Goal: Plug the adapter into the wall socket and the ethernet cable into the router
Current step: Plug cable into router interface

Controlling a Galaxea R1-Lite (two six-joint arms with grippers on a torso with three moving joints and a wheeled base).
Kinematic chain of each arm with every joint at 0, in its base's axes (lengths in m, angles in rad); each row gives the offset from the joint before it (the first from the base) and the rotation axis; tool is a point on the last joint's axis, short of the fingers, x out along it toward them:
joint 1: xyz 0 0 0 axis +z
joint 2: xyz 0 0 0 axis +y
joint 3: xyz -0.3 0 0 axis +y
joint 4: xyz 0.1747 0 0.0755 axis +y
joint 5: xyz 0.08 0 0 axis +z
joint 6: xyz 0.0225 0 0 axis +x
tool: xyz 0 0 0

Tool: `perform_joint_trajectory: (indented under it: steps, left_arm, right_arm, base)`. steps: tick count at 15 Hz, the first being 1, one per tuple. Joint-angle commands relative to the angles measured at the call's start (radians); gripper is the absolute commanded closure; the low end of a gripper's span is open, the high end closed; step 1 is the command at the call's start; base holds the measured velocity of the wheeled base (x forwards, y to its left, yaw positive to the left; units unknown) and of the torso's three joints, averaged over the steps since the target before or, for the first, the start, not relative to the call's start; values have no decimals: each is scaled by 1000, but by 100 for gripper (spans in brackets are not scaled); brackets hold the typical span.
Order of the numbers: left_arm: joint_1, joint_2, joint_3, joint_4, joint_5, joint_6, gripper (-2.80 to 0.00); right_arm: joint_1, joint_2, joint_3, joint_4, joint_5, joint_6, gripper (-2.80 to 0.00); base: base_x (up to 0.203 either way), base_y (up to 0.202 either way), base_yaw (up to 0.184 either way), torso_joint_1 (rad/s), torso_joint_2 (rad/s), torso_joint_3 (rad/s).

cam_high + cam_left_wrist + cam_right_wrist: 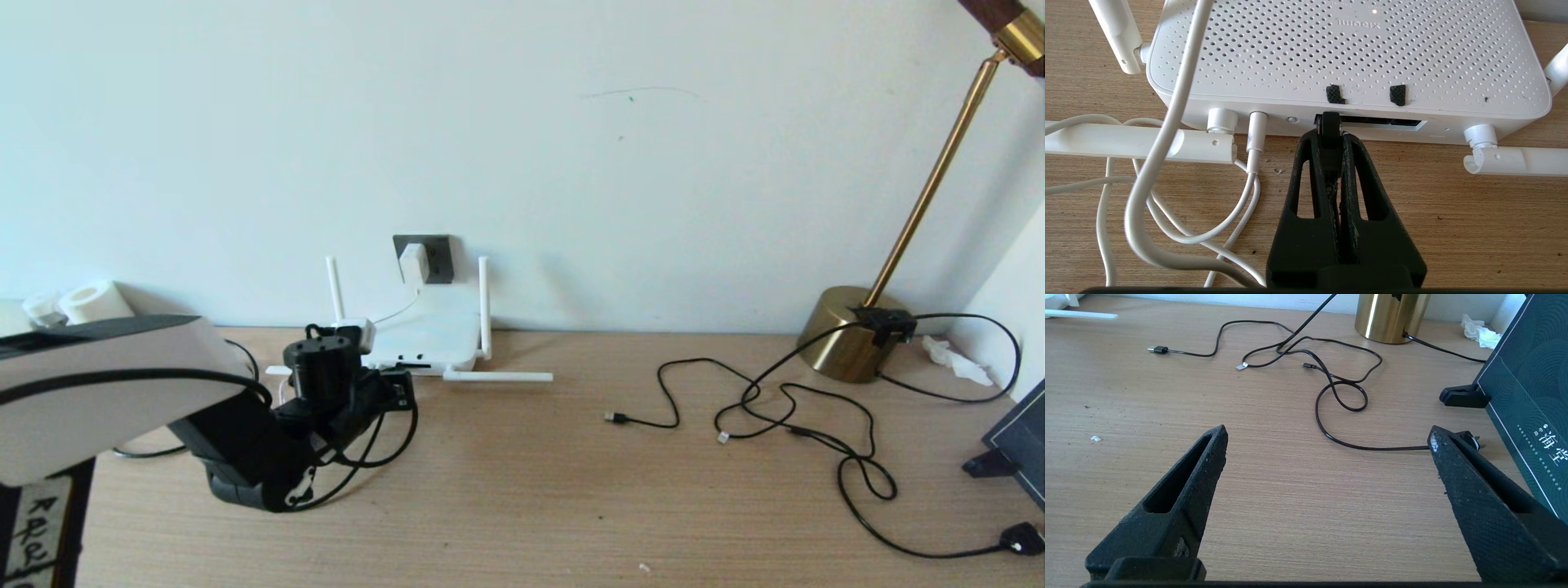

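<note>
- Adapter (413, 261): seated in the wall socket (435, 257); this step looks done.
- Left tool (1329, 136): clamped on the ethernet cable (1329, 126) plug, at the router (1347, 53) port; insertion unconfirmed.
- Right tool (1327, 443): spread wide, idle above the worktop (1290, 498).

The table (522, 490) is pale wood with a fine straight grain, matt and lightly speckled with crumbs. The router (1347, 53) is smooth white plastic, its top peppered with tiny holes — the antennas look the same. The left gripper (1331, 134) fingers look like rough, grainy black plastic. The lamp base (1390, 314) is polished brass-coloured metal — glossy and mirror-bright.
</note>
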Motion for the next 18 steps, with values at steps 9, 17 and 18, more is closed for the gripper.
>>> perform_joint_trajectory:
  steps: [9, 17, 18]
  left_arm:
    - [5, 12, -23, -7, -1, -1, 0]
    - [3, 17, -17, -11, 2, -4, 0]
    - [3, 15, -14, -11, 0, -4, 0]
  right_arm:
    - [-1, 2, 0, 0, 0, -1, -280]
    - [0, 2, 0, 0, 0, -1, -280]
    - [0, 2, 0, 0, 0, -1, -280]
  base:
    - [0, 0, 0, 0, 0, 0]
    - [0, 0, 0, 0, 0, 0]
    - [0, 0, 0, 0, 0, 0]
